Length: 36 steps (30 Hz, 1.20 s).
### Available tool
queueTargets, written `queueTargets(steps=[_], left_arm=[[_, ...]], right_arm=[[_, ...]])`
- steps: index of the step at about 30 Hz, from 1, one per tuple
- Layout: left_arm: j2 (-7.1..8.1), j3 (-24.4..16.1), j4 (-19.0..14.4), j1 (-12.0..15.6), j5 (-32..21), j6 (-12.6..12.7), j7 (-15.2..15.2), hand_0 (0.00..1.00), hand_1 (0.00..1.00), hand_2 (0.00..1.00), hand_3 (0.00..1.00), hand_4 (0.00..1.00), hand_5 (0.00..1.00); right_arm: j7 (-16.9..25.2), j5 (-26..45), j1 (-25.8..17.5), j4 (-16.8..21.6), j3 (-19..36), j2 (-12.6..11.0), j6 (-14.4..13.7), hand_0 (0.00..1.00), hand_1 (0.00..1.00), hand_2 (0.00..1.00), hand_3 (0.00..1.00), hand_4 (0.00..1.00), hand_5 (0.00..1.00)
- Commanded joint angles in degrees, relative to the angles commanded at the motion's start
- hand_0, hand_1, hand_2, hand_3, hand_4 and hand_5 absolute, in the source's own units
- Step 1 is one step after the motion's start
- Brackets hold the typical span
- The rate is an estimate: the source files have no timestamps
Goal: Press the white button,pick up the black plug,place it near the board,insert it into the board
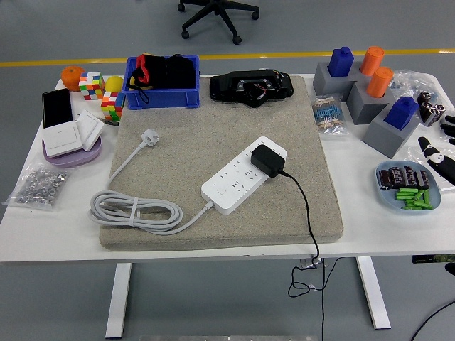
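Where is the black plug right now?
In the head view the black plug sits in the far right end of the white power strip, near the middle of the grey mat, with its black cord trailing off the table's near edge.

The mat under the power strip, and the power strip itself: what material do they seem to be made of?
The mat looks like felt or dense foam: beige, speckled, matte, with soft thick edges. The power strip seems to be hard white plastic, smooth and slightly glossy, with moulded sockets. The black plug sitting in it looks like matte black plastic.
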Motion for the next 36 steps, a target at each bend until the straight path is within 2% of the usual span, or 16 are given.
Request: queueTargets(steps=[11, 21, 26, 36], left_arm=[[-0.13, -0.9, 0.0, 0.5, 1.0, 0.0, 0.3, 0.685, 0.677, 0.658, 0.688, 0.573, 0.191], [-0.05, -0.4, 0.0, -0.1, 0.9, -0.1, 0.2, 0.684, 0.677, 0.658, 0.688, 0.573, 0.190], [0.22, 1.1, 0.0, -0.6, -0.5, -0.1, -0.1, 0.684, 0.677, 0.658, 0.688, 0.574, 0.190], [0.75, -0.4, 0.0, -0.4, 1.9, -0.3, 0.2, 0.684, 0.677, 0.658, 0.688, 0.573, 0.187]], right_arm=[[-0.1, -0.3, 0.2, 0.0, -0.1, 0.1, 0.0, 0.766, 0.733, 0.677, 0.710, 0.877, 0.250], [-0.3, -0.4, 0.1, 0.1, 0.0, 0.1, 0.2, 0.767, 0.728, 0.677, 0.708, 0.877, 0.250], [-0.4, -0.5, -0.5, 0.1, 0.8, -0.2, 0.2, 0.767, 0.724, 0.677, 0.708, 0.876, 0.250], [-0.7, -0.5, -0.3, -0.3, -0.4, -0.3, 0.6, 0.767, 0.717, 0.676, 0.707, 0.875, 0.250]])
